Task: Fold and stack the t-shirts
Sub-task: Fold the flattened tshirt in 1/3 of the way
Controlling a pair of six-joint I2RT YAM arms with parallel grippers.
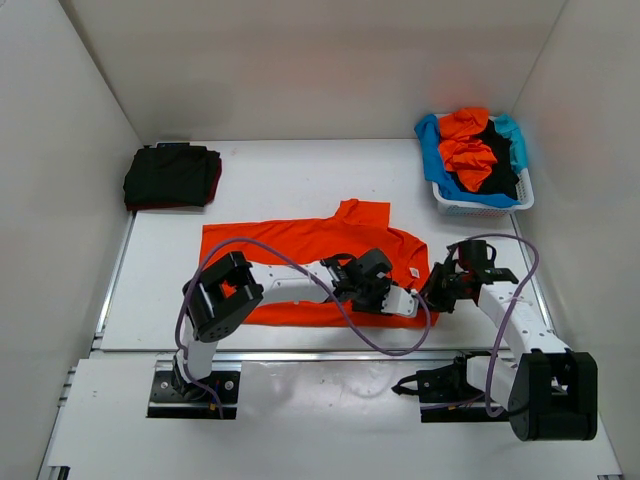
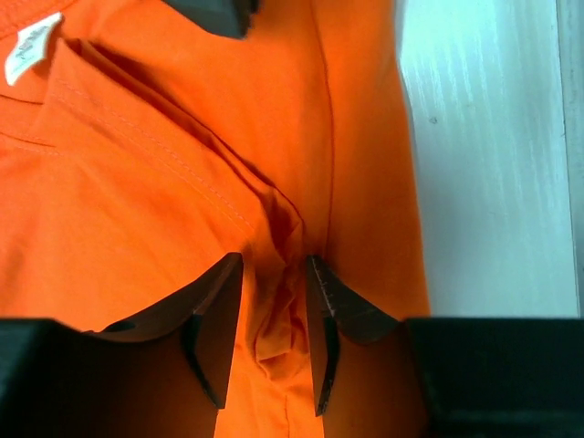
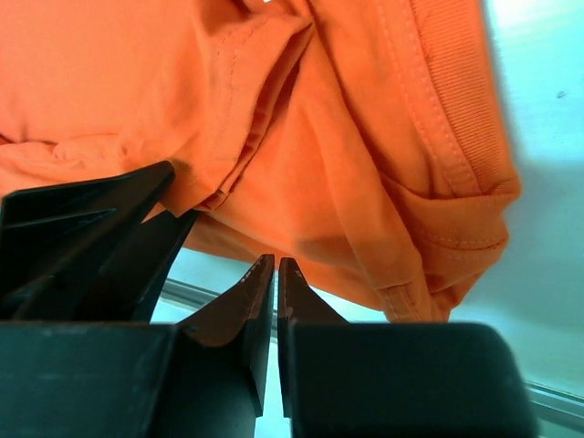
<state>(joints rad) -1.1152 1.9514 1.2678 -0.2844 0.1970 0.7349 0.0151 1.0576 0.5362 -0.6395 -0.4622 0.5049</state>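
Evidently limp and light, the bright orange cloth t-shirt (image 1: 330,235) wants pinching at its seams; the left gripper (image 2: 274,260) straddles a pleat half-closed, while the right gripper (image 3: 276,262) is shut on nothing.

Left gripper (image 2: 272,265) and right gripper (image 3: 276,265) are crowding the orange t-shirt (image 1: 300,250) at its right end, while bare table (image 1: 300,175) is lying open beyond.

The t-shirt (image 2: 137,182) is matt, stitched cloth on a smooth table (image 2: 493,164).
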